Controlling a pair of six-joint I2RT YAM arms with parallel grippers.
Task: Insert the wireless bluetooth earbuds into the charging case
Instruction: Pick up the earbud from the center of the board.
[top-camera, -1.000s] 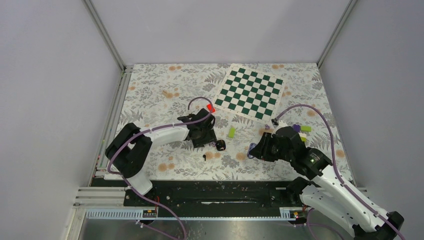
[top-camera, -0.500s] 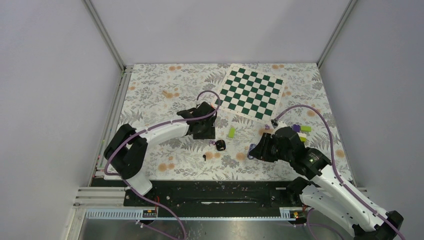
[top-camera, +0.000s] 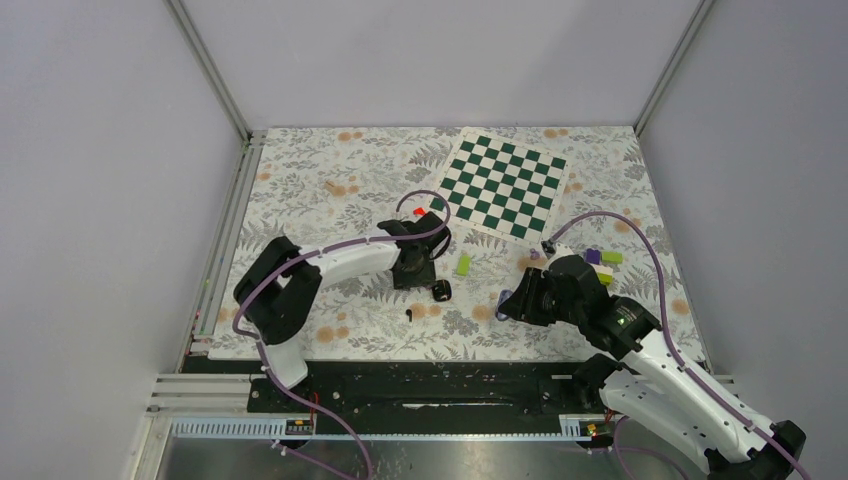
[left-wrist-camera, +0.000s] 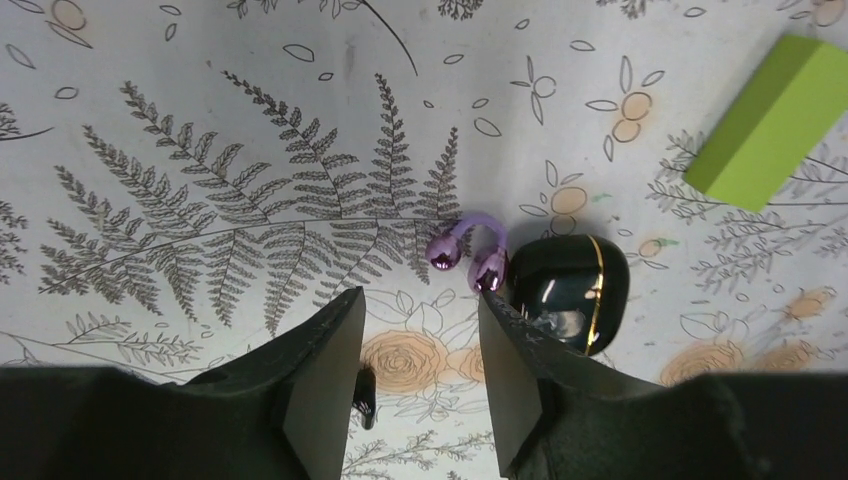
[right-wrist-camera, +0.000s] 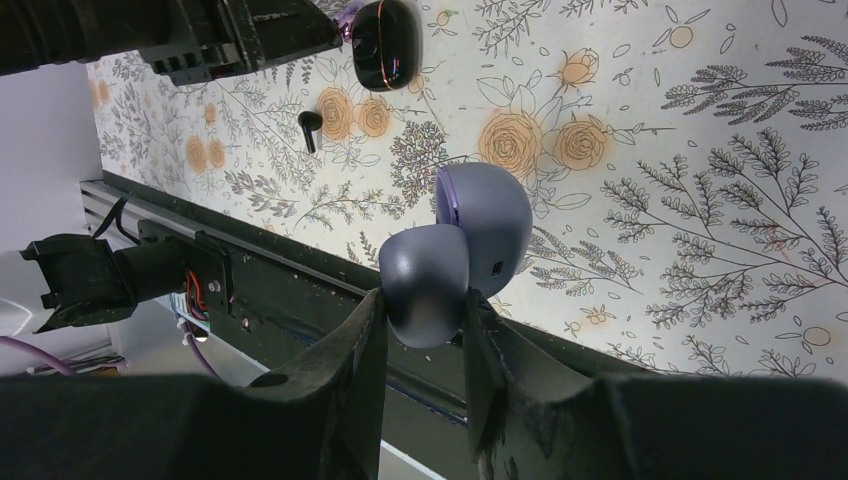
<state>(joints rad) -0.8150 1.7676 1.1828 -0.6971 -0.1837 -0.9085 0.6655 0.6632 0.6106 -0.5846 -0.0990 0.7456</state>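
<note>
A glossy black charging case (left-wrist-camera: 570, 290) with a gold seam lies closed on the floral cloth (top-camera: 441, 290). Touching its left side is a purple clip-shaped earbud (left-wrist-camera: 468, 248). A tiny black earbud (left-wrist-camera: 362, 395) lies nearer the arms (top-camera: 409, 314). My left gripper (left-wrist-camera: 418, 305) hovers open just short of the purple earbud, its right fingertip beside the black case and nothing between the jaws. My right gripper (right-wrist-camera: 425, 300) is shut on one half of a lilac-grey clamshell case (right-wrist-camera: 470, 240) that stands open, held above the cloth (top-camera: 505, 297).
A lime-green block (left-wrist-camera: 775, 120) lies beyond the black case. A green-and-white chessboard (top-camera: 500, 185) is at the back. A red block (top-camera: 419, 212) sits behind the left wrist. Purple and green blocks (top-camera: 600, 257) lie behind the right arm. A black rail (right-wrist-camera: 300, 290) runs along the near edge.
My left gripper has swung right and nearer, towards the black case, and its jaws have narrowed. The right arm and the lilac case have stayed where they were.
</note>
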